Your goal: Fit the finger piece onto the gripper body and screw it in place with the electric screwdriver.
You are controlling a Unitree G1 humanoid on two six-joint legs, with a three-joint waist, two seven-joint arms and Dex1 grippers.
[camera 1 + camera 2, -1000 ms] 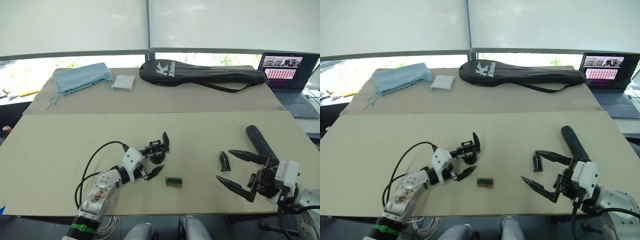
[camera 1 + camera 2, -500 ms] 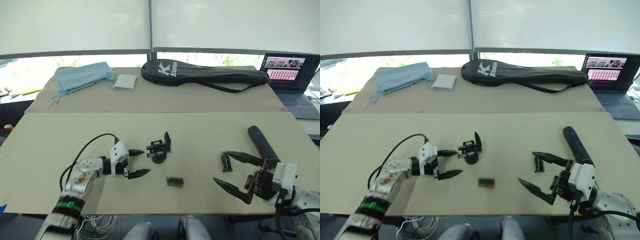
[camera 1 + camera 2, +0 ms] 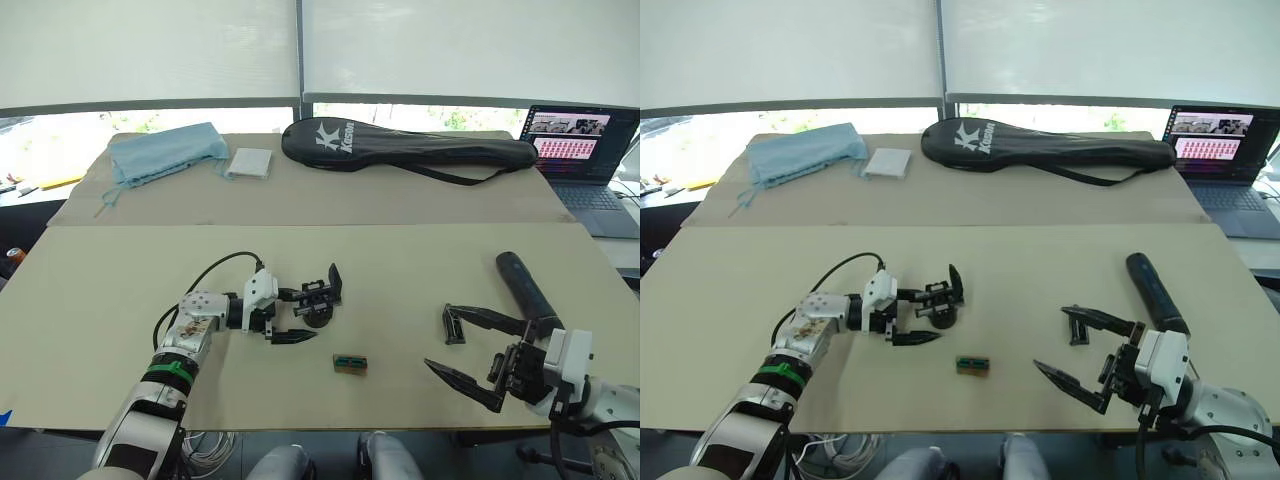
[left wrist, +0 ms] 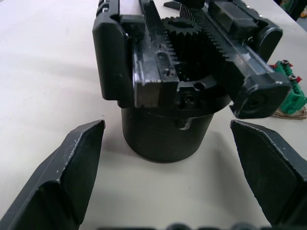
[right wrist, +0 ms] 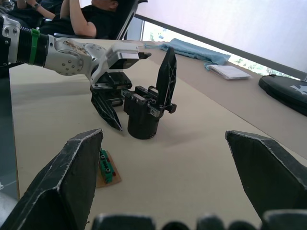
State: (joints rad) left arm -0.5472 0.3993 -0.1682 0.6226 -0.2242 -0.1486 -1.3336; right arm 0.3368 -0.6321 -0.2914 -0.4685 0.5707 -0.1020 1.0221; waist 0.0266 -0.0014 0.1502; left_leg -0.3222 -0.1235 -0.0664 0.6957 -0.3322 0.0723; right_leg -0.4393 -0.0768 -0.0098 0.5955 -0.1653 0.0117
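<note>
The gripper body (image 3: 321, 297) stands upright on the tan table, its one pointed finger sticking up. My left gripper (image 3: 306, 315) is open, a finger on each side of the body's round base (image 4: 165, 134) with gaps on both sides. The finger piece (image 3: 449, 328) lies flat right of centre, just beside the upper fingertip of my right gripper (image 3: 437, 336), which is open and holds nothing. The electric screwdriver (image 3: 522, 284) lies on the table behind the right gripper.
A small green terminal block (image 3: 348, 362) lies in front of the gripper body. Along the far side are a black racket bag (image 3: 400, 148), a blue cloth (image 3: 165, 153), a white pad (image 3: 248, 164) and a laptop (image 3: 580, 150). A seated person (image 5: 91, 19) is on the near side of the table.
My left gripper drew back to the left half a second ago and has now come back up to the gripper body. The right gripper moved slightly toward the near edge.
</note>
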